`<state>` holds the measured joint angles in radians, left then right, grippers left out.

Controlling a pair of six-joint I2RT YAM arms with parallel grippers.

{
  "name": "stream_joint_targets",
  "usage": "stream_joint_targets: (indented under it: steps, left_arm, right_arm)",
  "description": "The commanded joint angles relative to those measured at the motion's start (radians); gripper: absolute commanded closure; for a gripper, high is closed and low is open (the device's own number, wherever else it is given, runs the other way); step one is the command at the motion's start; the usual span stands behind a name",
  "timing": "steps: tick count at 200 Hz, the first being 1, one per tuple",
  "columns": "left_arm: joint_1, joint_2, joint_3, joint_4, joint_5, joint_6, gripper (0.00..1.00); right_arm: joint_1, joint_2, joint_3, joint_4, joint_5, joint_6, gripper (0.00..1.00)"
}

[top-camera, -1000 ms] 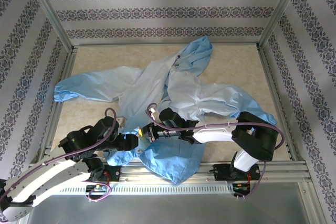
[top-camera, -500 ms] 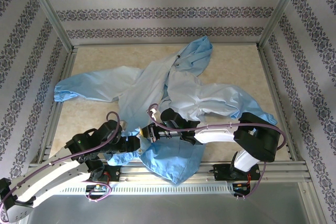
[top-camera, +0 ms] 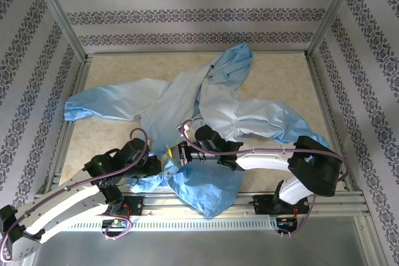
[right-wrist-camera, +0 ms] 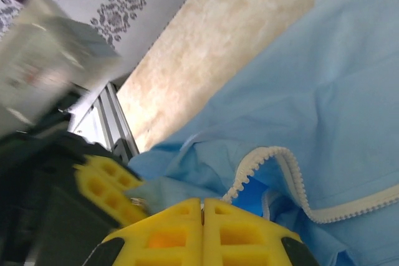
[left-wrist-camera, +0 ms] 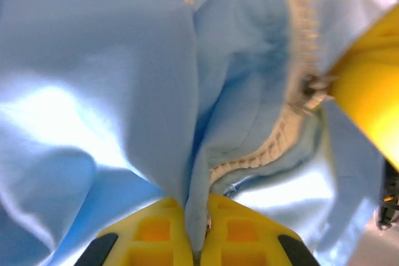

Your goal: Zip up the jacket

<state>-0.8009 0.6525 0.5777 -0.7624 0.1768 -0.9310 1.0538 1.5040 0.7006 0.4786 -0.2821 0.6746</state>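
Pinching a fold of the jacket [top-camera: 187,98] at its near hem in the closed left gripper [left-wrist-camera: 196,216]. Just beside, pressed shut: right gripper [right-wrist-camera: 202,207], tips touching the zipper strip [right-wrist-camera: 358,207] at its bottom end; the slider's pull is nipped. Sprawled over the table [top-camera: 280,79], hood far, zipper axis running away from the 2 grippers. Probably calls for pulling along that line with the right, nearer the teeth.

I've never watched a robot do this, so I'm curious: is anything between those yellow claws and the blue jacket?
Nothing visible stands in the way. The left gripper is shut on a fold of the jacket. The right gripper is closed on the pull of the zipper's slider.
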Motion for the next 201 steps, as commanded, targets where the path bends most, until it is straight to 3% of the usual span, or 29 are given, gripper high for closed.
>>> stream_joint_targets:
  steps: [1, 27, 118, 165, 201]
  left_arm:
    - [0.019, -0.009, 0.163, -0.216, -0.063, 0.091, 1.00]
    - [0.020, 0.036, 0.296, -0.361, -0.066, 0.137, 1.00]
    - [0.020, 0.101, 0.641, -0.555, -0.010, 0.253, 1.00]
    - [0.019, 0.101, 0.707, -0.602, 0.030, 0.265, 1.00]
    - [0.020, 0.089, 0.692, -0.627, 0.030, 0.259, 1.00]
  right_arm:
    - [-0.013, -0.033, 0.047, -0.031, 0.009, -0.049, 1.00]
    - [-0.015, -0.042, 0.085, -0.053, 0.000, -0.072, 1.00]
    - [0.006, -0.033, 0.151, -0.094, 0.014, -0.158, 1.00]
    - [0.034, 0.042, 0.223, -0.140, 0.037, -0.291, 1.00]
    - [-0.003, 0.098, 0.276, -0.196, 0.109, -0.377, 1.00]
